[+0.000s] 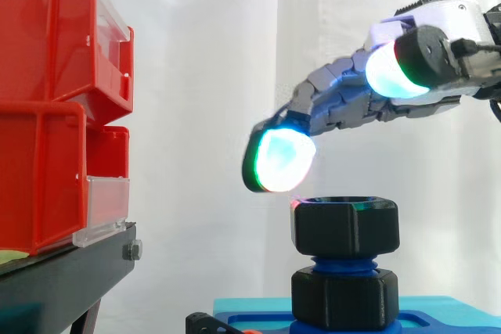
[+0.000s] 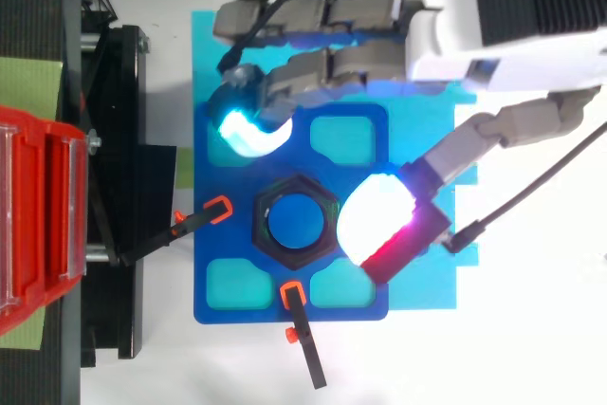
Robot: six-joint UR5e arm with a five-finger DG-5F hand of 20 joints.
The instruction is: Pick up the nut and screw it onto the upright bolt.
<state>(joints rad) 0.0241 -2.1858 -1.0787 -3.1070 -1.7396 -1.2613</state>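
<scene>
Screwing: the step in hand, I judge (pickup looks done).
Nut (image 1: pixel 344 228): sits atop the upright bolt (image 1: pixel 342 262).
Hand (image 2: pixel 322 78): spread wide, holding nothing, pads just above the nut.
Next: pinch the flats, then twist.

Light is bright, even and diffuse in both views, with no hard shadows. In the side view the white curtain (image 1: pixel 203 76) behind the hand (image 1: pixel 442 21) is lit almost to plain white. The glowing fingertip pads (image 1: pixel 282 160) shine cyan-green, washed out at their centres, and put small green and red glints on the top rim of the black nut (image 1: pixel 344 227). In the top view one pad (image 2: pixel 379 220) glares white with a magenta edge. Another spills cyan onto the blue plate (image 2: pixel 228 272). The black stand (image 2: pixel 114 187) is dark.
</scene>
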